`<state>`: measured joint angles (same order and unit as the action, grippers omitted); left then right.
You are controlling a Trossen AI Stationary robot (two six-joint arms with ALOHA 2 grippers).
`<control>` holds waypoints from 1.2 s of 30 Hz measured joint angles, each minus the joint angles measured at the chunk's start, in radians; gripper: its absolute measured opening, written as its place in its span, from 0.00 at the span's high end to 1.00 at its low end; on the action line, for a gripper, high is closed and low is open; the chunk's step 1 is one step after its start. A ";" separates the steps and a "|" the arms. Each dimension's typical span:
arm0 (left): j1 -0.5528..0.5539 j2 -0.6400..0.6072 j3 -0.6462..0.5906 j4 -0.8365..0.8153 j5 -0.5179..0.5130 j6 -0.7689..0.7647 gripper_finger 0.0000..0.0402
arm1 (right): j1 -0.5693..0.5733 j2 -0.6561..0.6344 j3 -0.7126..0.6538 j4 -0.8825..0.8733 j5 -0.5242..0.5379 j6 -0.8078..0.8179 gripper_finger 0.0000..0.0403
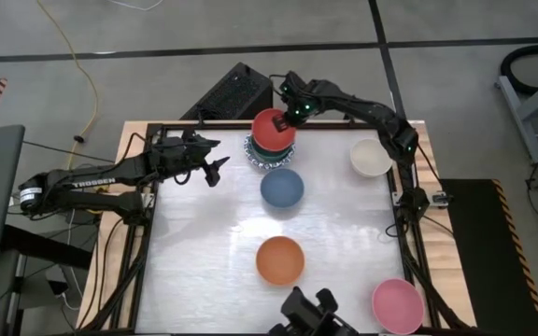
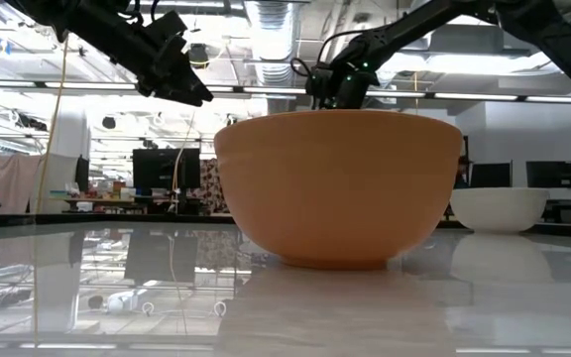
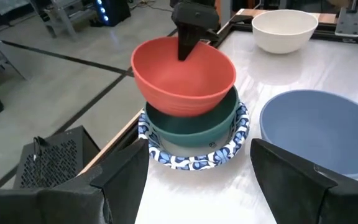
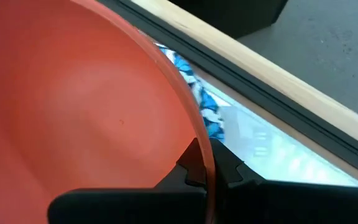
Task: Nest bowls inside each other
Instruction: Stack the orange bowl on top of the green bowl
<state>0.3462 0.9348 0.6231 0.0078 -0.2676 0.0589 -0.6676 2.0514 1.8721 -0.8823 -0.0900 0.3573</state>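
Bowls were partly nested at the far edge of the surface [image 1: 204,271]: a red bowl [image 1: 271,128] sat tilted on top of a teal bowl [image 3: 194,123], which sat inside a white bowl with a blue-patterned rim [image 3: 194,155]. How many patterned bowls lay in that stack could not be told. The right claw [image 1: 297,110] was clamped on the red bowl's rim, one finger inside and one outside, as the right wrist view showed with the thin red edge pinched between the dark fingertips [image 4: 194,168]. In the left wrist view the same claw [image 3: 191,37] reached down onto the far rim of the red bowl [image 3: 184,76].

The left claw [image 1: 215,166] hung above the surface just to the left of the stack, its fingers spread apart and holding nothing; its two dark fingers [image 3: 126,174] framed the stack in its own wrist view.

A blue bowl [image 1: 281,188] stood alone just in front of the stack. A cream bowl [image 1: 370,157] stood near the far right edge, well apart from the stack. An orange bowl [image 1: 279,260] stood near the middle front, filling much of the low view [image 2: 337,183]. A pink bowl [image 1: 397,305] stood at the front right corner.
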 joint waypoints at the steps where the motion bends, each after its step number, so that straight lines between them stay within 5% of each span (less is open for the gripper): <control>1: 0.000 0.000 0.000 0.000 0.000 -0.001 0.33 | 0.001 0.000 0.000 0.004 -0.001 0.000 0.98; 21: 0.000 0.000 0.000 -0.019 0.000 0.000 0.33 | -0.001 0.063 0.000 -0.005 -0.025 -0.013 0.96; 36: 0.000 0.000 -0.039 -0.023 0.000 0.007 0.33 | 0.006 0.063 0.000 -0.020 -0.209 -0.082 0.69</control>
<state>0.3466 0.9352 0.5846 -0.0149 -0.2679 0.0658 -0.6617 2.1139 1.8717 -0.9020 -0.2985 0.2756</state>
